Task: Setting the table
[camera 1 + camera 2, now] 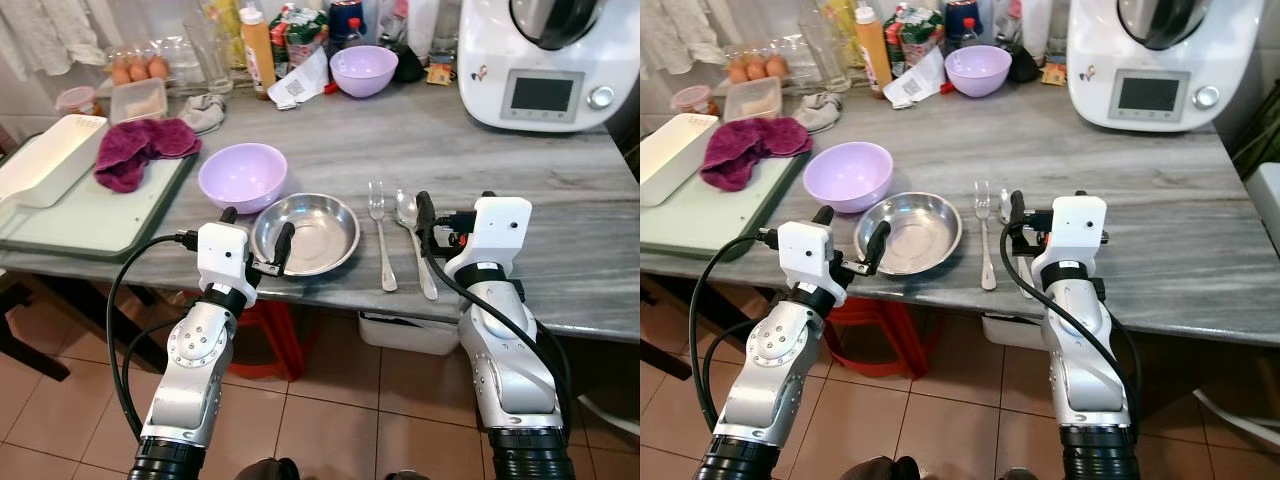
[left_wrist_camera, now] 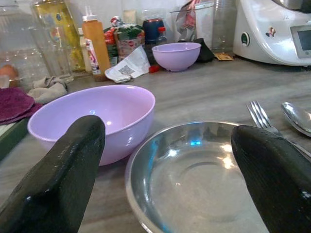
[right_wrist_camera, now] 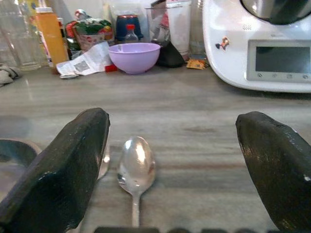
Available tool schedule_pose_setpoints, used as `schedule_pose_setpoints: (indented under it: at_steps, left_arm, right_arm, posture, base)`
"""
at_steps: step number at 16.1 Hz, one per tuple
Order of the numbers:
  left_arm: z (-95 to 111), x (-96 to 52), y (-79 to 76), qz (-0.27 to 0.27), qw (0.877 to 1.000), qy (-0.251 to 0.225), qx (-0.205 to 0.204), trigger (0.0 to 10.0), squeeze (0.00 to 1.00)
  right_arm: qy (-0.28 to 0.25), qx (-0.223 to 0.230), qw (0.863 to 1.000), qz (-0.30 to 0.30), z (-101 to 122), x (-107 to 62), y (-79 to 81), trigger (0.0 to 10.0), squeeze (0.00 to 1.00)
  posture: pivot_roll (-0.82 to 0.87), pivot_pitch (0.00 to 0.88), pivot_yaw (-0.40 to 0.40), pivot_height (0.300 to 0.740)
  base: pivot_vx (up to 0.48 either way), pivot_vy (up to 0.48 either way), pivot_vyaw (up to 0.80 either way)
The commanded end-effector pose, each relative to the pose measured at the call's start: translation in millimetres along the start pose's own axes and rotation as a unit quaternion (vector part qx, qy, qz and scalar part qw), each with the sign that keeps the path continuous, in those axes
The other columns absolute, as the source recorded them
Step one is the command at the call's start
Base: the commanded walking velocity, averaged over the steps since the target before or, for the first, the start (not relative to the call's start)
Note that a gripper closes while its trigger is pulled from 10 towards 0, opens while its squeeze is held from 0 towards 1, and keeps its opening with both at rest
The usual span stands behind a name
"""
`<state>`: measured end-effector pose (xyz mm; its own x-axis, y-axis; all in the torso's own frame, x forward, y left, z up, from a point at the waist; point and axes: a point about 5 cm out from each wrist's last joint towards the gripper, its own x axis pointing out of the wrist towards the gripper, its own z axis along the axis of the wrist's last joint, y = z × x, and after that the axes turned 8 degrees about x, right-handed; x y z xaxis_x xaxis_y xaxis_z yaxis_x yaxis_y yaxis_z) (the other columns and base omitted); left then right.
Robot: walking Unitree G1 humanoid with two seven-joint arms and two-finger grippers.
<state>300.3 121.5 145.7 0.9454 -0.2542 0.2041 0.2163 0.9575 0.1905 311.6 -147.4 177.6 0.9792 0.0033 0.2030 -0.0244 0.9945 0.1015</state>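
Table setting nearly laid out at counter's edge

Steel bowl (image 1: 305, 236) sits centred before the robot at the counter's (image 1: 560, 220) near edge, with one fork (image 1: 381, 235) and one spoon (image 1: 412, 235) side by side at its 3 o'clock, likely arranged as a place setting. Two lilac bowls: one (image 1: 242, 176) touching the steel bowl at 10 o'clock, another (image 1: 363, 70) far back at 12. Left gripper (image 1: 256, 242), fingers spread wide, straddles the steel bowl's left rim. Right gripper (image 3: 160, 170), equally spread and empty, hovers over the spoon's handle.
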Motion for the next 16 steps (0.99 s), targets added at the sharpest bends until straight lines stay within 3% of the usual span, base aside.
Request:
schedule_pose_setpoints:
  at_steps: [1, 16]
  left_arm:
    - [-3.7, -1.8, 1.0, 0.002, 1.0, 0.011, 0.005, 10.0, 0.0]
    - [-7.0, -1.6, -2.4, -0.003, 1.0, 0.023, 0.004, 10.0, 0.0]
  right_arm:
    - [-0.013, 0.001, 1.0, 0.004, 5.0, -0.6, 3.2, 10.0, 0.0]
    - [-0.004, 0.004, 1.0, -0.005, 1.3, -0.3, -1.3, 10.0, 0.0]
  posture:
    - [-0.13, 0.103, 0.086, 0.74]
    - [-0.14, 0.105, 0.081, 0.74]
  base:
    - [0.0, 0.0, 0.0]
    - [-0.317, 0.0, 0.0]
